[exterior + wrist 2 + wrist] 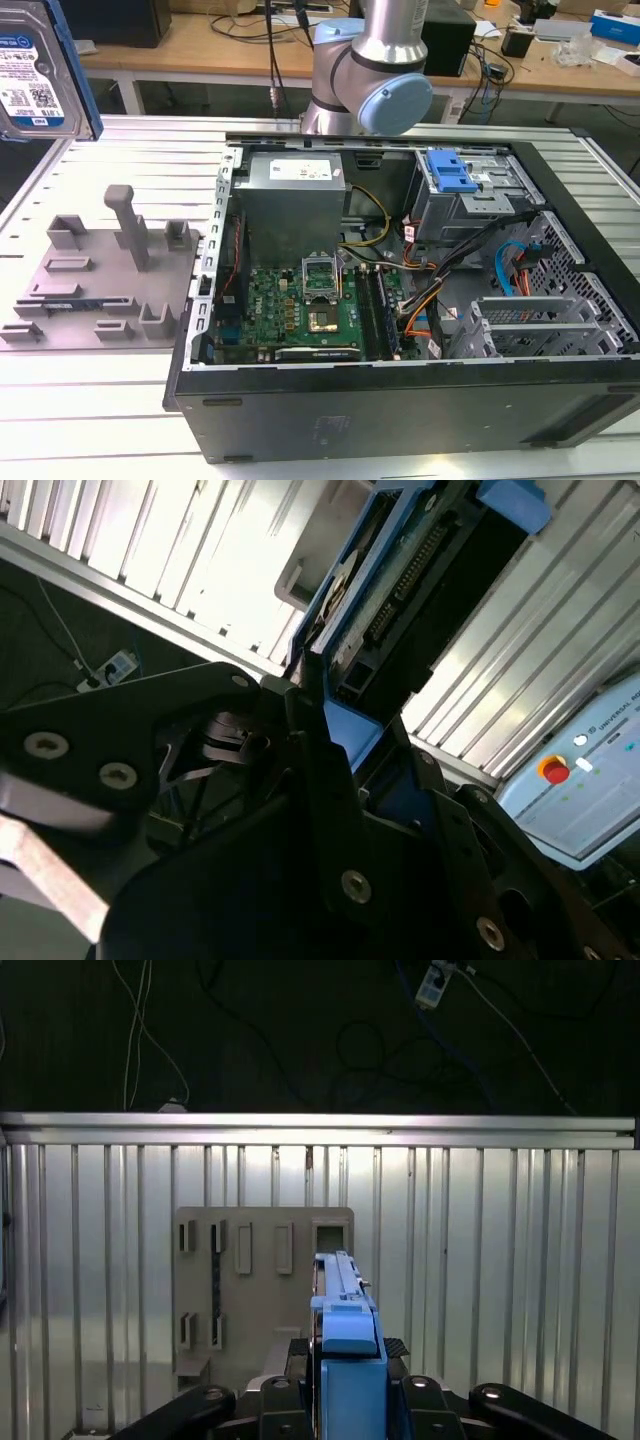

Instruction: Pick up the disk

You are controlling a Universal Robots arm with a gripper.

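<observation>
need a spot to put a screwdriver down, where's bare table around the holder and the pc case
Bare ribbed table lies in front of the grey holder and behind it, toward the raised disk. The open case is crowded with boards and cables; only a narrow strip separates it from the holder.

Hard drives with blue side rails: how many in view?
1: silver-metal disk with blue side rails, aloft at the exterior view's upper left above the grey plastic holder, clamped in the gripper. Case bays may hide more.
</observation>
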